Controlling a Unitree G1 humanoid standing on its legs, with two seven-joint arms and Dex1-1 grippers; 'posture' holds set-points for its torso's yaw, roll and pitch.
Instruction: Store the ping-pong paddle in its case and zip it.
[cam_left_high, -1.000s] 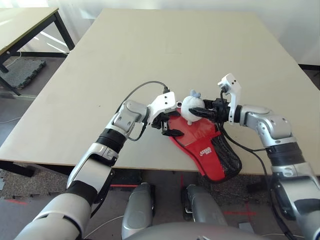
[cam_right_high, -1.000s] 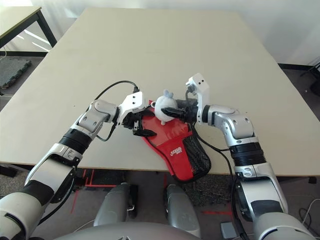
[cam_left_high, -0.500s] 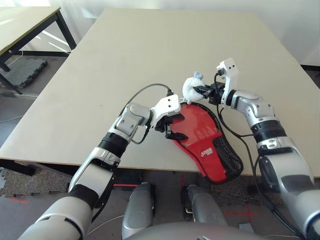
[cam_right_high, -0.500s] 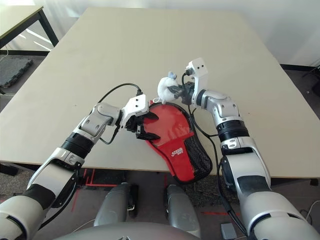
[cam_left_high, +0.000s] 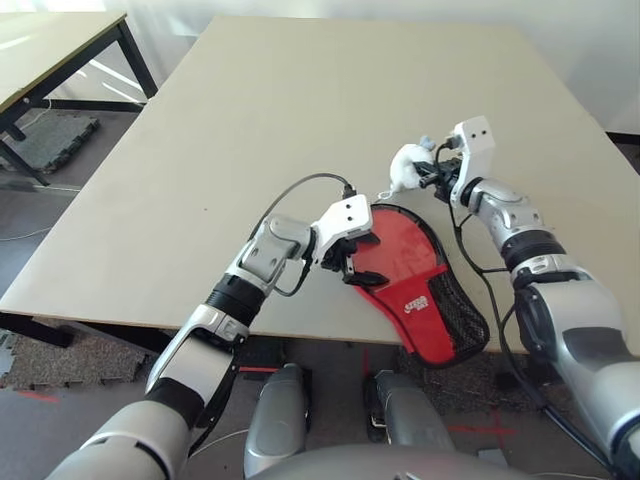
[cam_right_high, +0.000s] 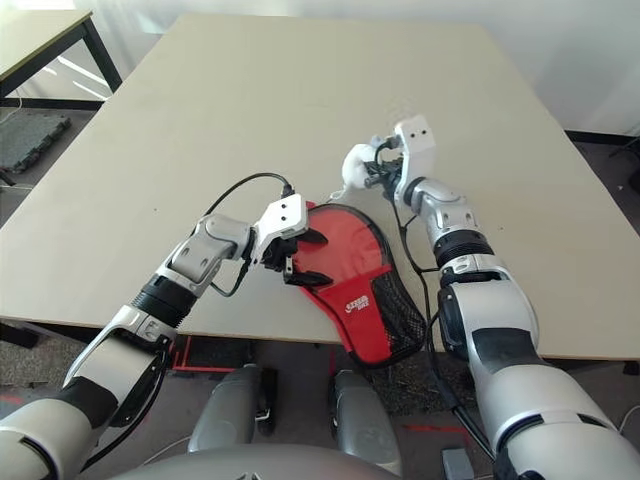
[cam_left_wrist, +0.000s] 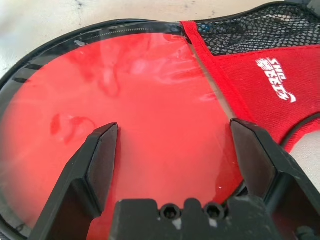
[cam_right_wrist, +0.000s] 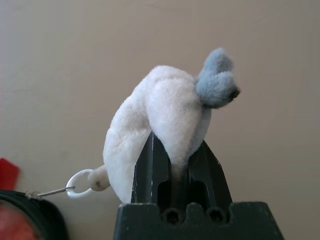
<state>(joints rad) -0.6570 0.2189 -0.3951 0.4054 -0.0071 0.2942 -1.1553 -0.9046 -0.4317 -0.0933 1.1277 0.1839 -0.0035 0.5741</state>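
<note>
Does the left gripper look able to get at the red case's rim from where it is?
Probably yes: the left gripper hovers open over the red case, and nothing seems to stand between its fingers and the near rim.

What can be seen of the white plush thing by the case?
The white plush looks soft and furry, with a small blue-grey tuft and a white ring at its other end. The right gripper is closed on it, pinching its fabric between the fingers. It is beside the case's far end, on the robot's right; a thin metallic link joins its ring to the case's rim, probably at the zipper.
</note>
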